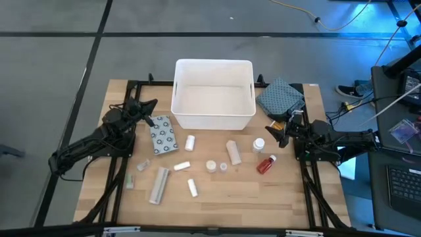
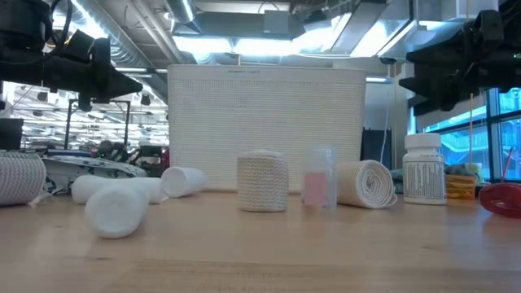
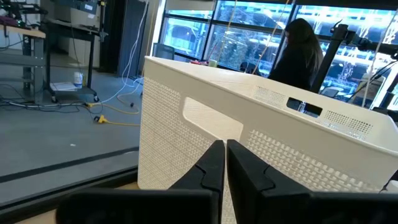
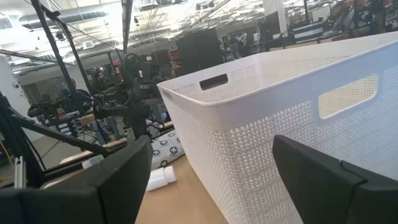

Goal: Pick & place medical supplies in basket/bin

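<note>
The white bin (image 1: 213, 95) stands at the table's far middle. Near it on the wood lie the supplies: a grey dotted packet (image 1: 162, 135), a long pale tube (image 1: 158, 185), small white and beige rolls (image 1: 233, 152), a white-capped bottle (image 1: 259, 144) standing upright, and a red bottle (image 1: 266, 164) on its side. My left gripper (image 1: 152, 105) hovers shut, left of the bin and above the packet's far end; the left wrist view shows its fingers (image 3: 225, 162) facing the bin wall (image 3: 205, 124). My right gripper (image 1: 271, 130) is open, right of the bin's near corner, holding nothing.
A blue-grey patterned cloth (image 1: 281, 97) lies at the bin's right side, far of my right gripper. In the low view a ribbed roll (image 2: 262, 181) and a small clear vial (image 2: 319, 177) stand before the bin, and a beige roll (image 2: 366, 183) lies on its side. Bare wood runs along the near edge.
</note>
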